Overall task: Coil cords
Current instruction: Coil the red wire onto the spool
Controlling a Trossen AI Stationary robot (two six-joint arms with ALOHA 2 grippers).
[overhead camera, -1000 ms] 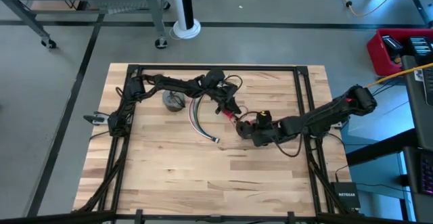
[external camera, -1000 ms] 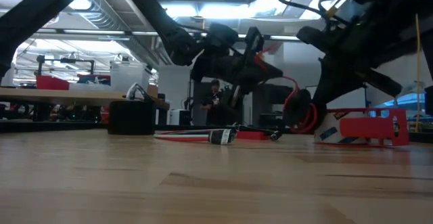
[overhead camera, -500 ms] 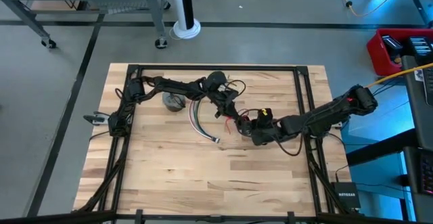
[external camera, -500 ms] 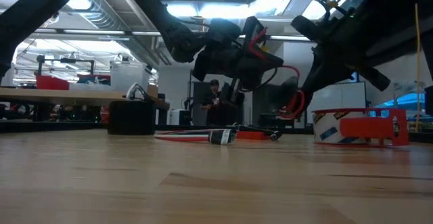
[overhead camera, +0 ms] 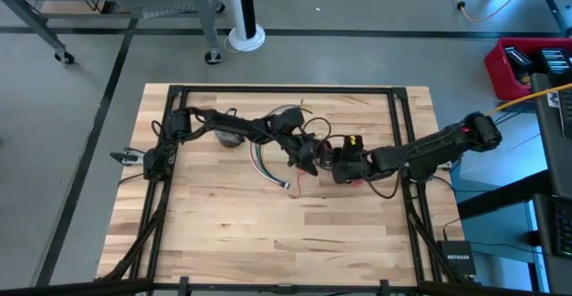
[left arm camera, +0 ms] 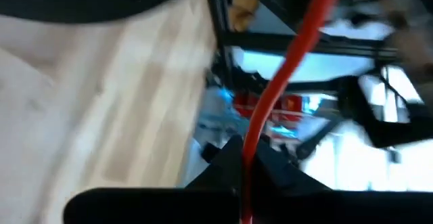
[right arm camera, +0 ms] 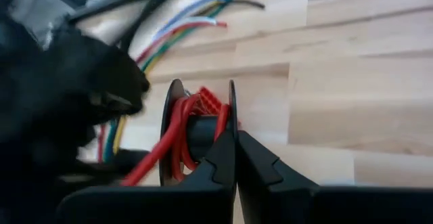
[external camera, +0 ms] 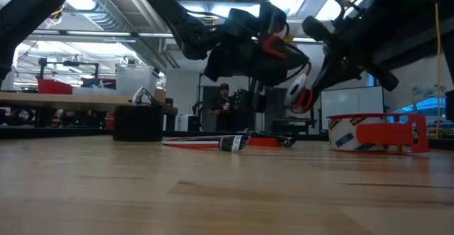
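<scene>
Mid-table, right pincer (right arm camera: 233, 160) clamped, tips together, on the small black-and-red coil (right arm camera: 193, 132), held clear of the wood as the low view shows; left pincer (overhead camera: 307, 156) just beside it, gripping a thin red strand (left arm camera: 284, 88) that runs from between its dark fingers, seemingly the coil's loose tail. Judged roughly midway on this cord: several tight red turns already wound round a dark core, a free length left to wrap and tuck. Nearby on the table (overhead camera: 223, 233), the long bundle (overhead camera: 265, 164) of thin red, green, white and grey wires lying loosely curved and uncoiled, plug end (overhead camera: 285, 186) toward the front, wholly undone. Small grey coil (overhead camera: 231, 137) near the left arm, mostly hidden, state unclear. Wires slim, glossy, pliant; table of pale butcher-block planks, smooth, framed in black rails. Red tape roll (external camera: 369, 132) standing apart, untouched
</scene>
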